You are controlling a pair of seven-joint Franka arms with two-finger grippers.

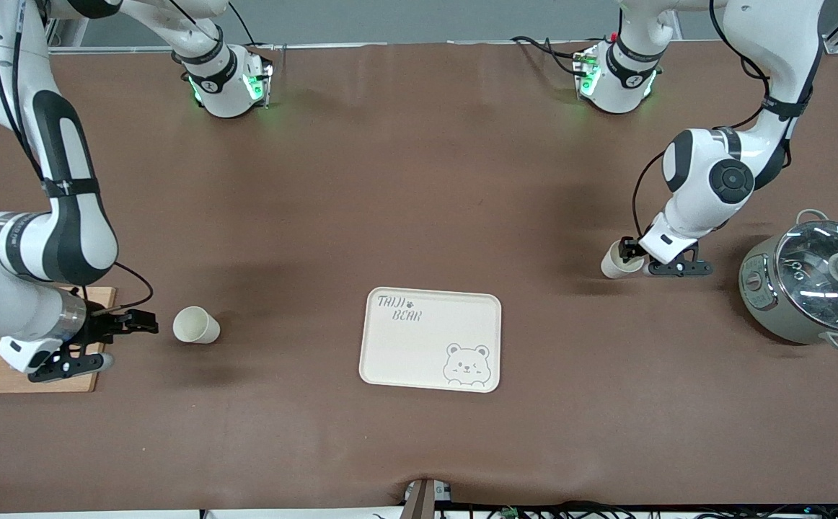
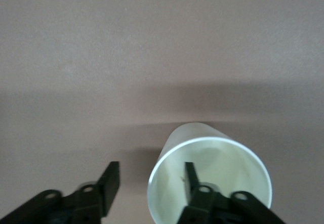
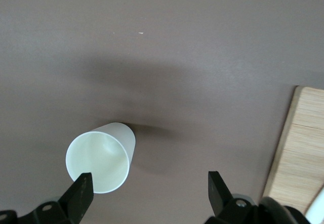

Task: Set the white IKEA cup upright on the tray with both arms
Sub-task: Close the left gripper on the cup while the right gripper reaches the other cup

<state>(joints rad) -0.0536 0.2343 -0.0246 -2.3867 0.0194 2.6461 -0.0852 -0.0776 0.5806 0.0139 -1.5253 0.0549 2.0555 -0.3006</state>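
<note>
Left gripper (image 2: 152, 181) straddled rim of white plastic cup (image 2: 210, 176) near cream rectangular bear tray (image 1: 430, 339), jaws part-closed, unclamped. Right gripper (image 3: 149, 191) by second white cup (image 3: 101, 155), jaws wide.

A cream rectangular tray with a drawn bear face (image 1: 430, 339) lies on the brown tabletop (image 1: 419, 202), between two white plastic cups standing upright. One cup (image 1: 196, 325) lies toward the right arm's end, just beside a wooden cutting board (image 1: 94, 339), with the right claw (image 1: 146, 322) beside it and apart from it. The other cup (image 1: 619, 262) lies toward the left arm's end, farther from the front camera than the tray; the left claw (image 2: 152, 178) straddles its rim, one finger (image 2: 190, 178) inside. A grey lidded pot (image 1: 812, 285) stands near that cup, at the tabletop's edge.
</note>
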